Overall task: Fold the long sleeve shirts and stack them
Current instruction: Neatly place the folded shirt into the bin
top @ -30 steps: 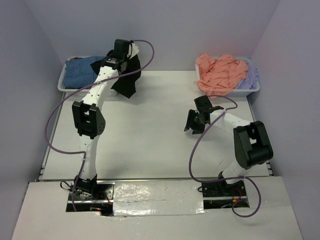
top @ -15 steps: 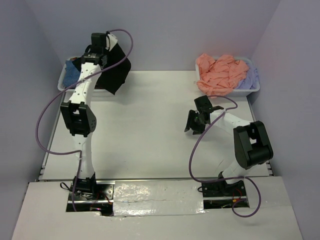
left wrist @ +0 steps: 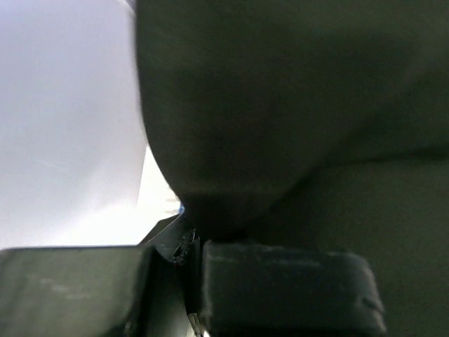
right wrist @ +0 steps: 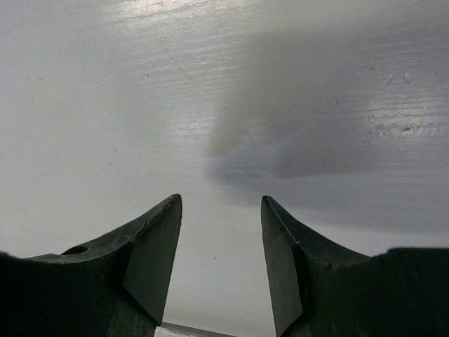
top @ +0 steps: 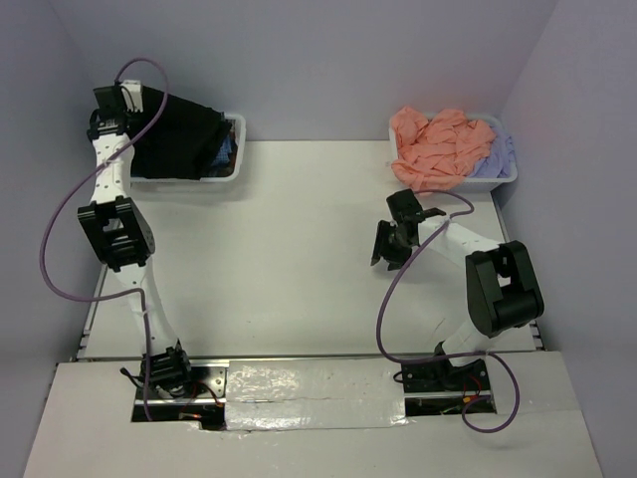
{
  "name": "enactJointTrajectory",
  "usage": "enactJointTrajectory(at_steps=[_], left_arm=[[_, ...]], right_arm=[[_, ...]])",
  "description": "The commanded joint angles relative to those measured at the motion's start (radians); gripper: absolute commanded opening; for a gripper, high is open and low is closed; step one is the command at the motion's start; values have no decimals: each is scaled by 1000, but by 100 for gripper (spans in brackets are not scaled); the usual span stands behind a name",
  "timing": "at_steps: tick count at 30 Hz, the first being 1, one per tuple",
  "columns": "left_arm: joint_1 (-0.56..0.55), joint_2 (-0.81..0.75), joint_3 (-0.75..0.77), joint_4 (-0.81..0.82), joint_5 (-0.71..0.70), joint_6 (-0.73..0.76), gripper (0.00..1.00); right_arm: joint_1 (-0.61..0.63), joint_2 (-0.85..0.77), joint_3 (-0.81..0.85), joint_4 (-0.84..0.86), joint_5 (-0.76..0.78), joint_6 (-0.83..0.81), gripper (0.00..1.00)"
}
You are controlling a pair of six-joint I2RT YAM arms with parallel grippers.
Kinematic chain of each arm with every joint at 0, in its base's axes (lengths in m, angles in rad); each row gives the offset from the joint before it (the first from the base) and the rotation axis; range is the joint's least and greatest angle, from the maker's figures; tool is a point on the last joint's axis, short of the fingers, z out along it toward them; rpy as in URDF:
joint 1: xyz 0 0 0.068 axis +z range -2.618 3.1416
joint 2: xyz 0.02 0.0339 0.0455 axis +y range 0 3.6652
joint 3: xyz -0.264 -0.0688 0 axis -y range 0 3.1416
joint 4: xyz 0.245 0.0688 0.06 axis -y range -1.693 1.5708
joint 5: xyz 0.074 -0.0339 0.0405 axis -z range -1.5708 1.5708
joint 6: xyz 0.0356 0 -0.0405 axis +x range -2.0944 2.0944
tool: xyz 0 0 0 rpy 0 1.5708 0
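Note:
A large black long sleeve shirt hangs stretched from my left gripper down over the left white bin. That gripper is raised at the far left, shut on the shirt's edge. In the left wrist view black cloth fills the frame above the closed fingers. A bit of blue-checked shirt shows in the bin. A salmon-pink shirt and a pale lavender one lie in the right bin. My right gripper hovers open over the bare table.
The right white bin stands at the back right. Purple cables loop off both arms. Lavender walls close in the left, back and right sides. The table's near edge carries the arm bases.
My left arm has swung left and down from above the table's back-left area to the far left corner, pulling the black shirt with it across the bin. The right arm stayed put.

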Motion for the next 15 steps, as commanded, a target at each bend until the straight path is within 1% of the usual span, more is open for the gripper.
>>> enactJointTrajectory(at_steps=[1, 2, 5, 6, 7, 8, 10, 11, 12, 13, 14, 15], left_arm=[[43, 38, -15, 47, 229, -128, 0], [53, 52, -27, 50, 296, -148, 0], [58, 81, -50, 61, 373, -165, 0], [56, 88, -52, 56, 395, -168, 6], [58, 95, -50, 53, 392, -168, 14], [60, 98, -55, 50, 387, -203, 35], [67, 98, -62, 53, 366, -223, 52], [75, 89, -62, 54, 358, -229, 68], [79, 83, -61, 54, 354, -234, 77], [81, 77, -52, 54, 341, -239, 90], [84, 60, -46, 54, 331, -237, 99], [84, 48, -43, 53, 321, -232, 99]], right_arm=[[-3, -40, 37, -40, 34, -11, 56], [-3, -41, 38, -48, 35, -11, 56], [-3, -41, 43, -65, 41, -16, 56], [-3, -43, 44, -71, 45, -16, 56], [-3, -46, 49, -82, 49, -17, 56], [-5, -47, 50, -86, 52, -19, 56], [-5, -57, 55, -95, 60, -20, 56], [-3, -60, 55, -97, 60, -19, 56], [-3, -69, 54, -97, 60, -19, 56], [-3, -72, 52, -94, 58, -16, 56], [-3, -76, 44, -92, 57, -14, 56], [-3, -84, 40, -89, 52, -12, 56]])
